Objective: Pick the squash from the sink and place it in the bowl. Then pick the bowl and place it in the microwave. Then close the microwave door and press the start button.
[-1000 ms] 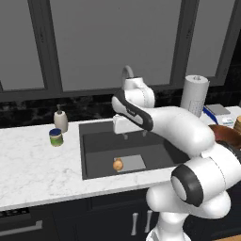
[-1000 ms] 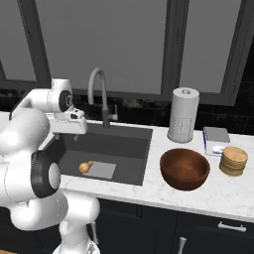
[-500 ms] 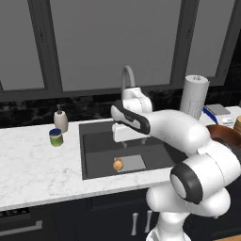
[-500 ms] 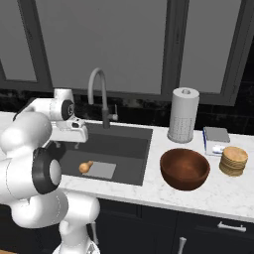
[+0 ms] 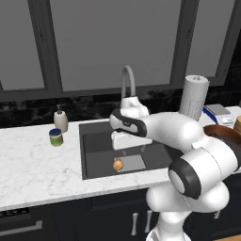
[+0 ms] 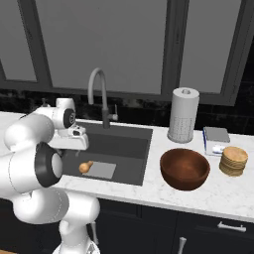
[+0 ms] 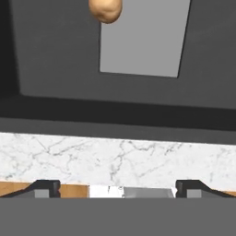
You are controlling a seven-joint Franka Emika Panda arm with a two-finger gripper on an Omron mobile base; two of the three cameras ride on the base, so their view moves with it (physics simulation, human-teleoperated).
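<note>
The squash (image 5: 117, 164) (image 6: 86, 167), small and orange-tan, lies on the sink (image 5: 96, 141) floor at the edge of the light grey square (image 7: 143, 37). My gripper (image 5: 124, 149) hangs open above the basin, a little behind and above the squash and apart from it. In the hand view the squash (image 7: 106, 9) sits at the top left, far from the two spread fingertips (image 7: 46, 186), with nothing between them. The reddish-brown bowl (image 6: 184, 168) stands empty on the counter right of the sink. The microwave is out of view.
The curved faucet (image 5: 127, 82) rises behind the sink, close to my arm. A paper towel roll (image 6: 183, 115) and a stack of tan discs (image 6: 233, 160) stand near the bowl. A soap dispenser (image 5: 60, 120) and a green-labelled jar (image 5: 56, 137) stand left of the sink.
My hand has come down from faucet height to just above the sink, closer to the squash. Its jaws have stayed open. The squash and bowl have not moved.
</note>
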